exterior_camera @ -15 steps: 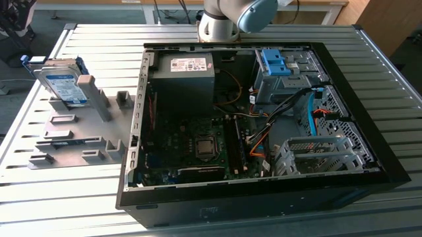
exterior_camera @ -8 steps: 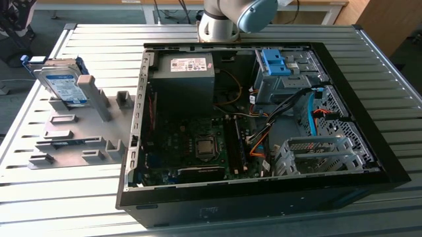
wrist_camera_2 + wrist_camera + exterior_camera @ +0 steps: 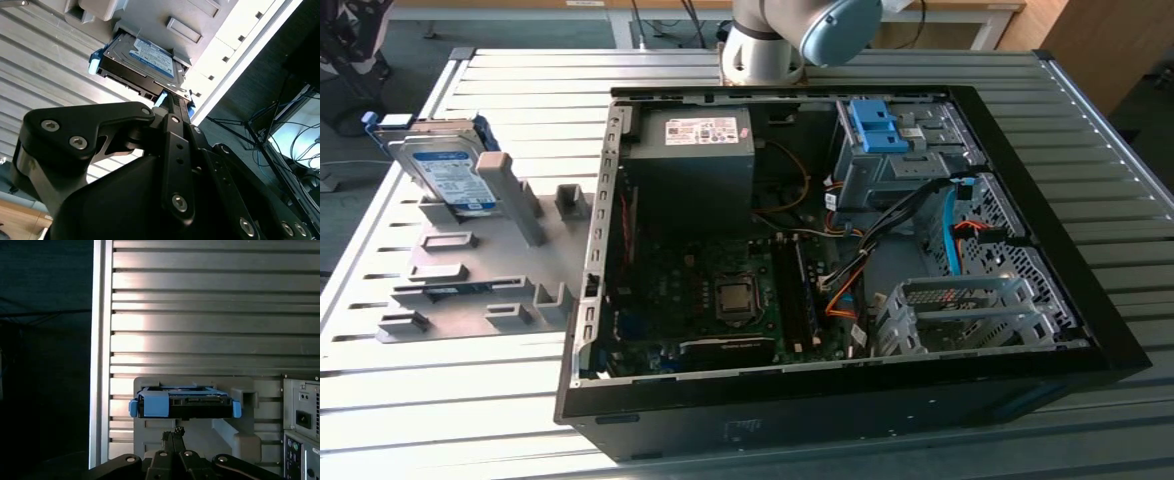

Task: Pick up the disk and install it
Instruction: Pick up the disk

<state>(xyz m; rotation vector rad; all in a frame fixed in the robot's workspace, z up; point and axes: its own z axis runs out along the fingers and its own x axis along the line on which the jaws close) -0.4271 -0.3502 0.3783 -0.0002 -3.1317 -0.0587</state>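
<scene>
Disk [image 3: 443,170] not picked yet: we see it leaning on edge in the grey rack [image 3: 467,270] on the worktop [image 3: 454,400], label showing, blue frame around it. The rack sits just beside the open computer case [image 3: 854,405], at the exterior view's left of it. In the first wrist view the gripper [image 3: 173,432] points at the disk's end face, jaws together and clamped on nothing. We get the same in the second wrist view, gripper [image 3: 172,97] apart from the disk. Arm [image 3: 774,40] is behind the case in the exterior view.
</scene>
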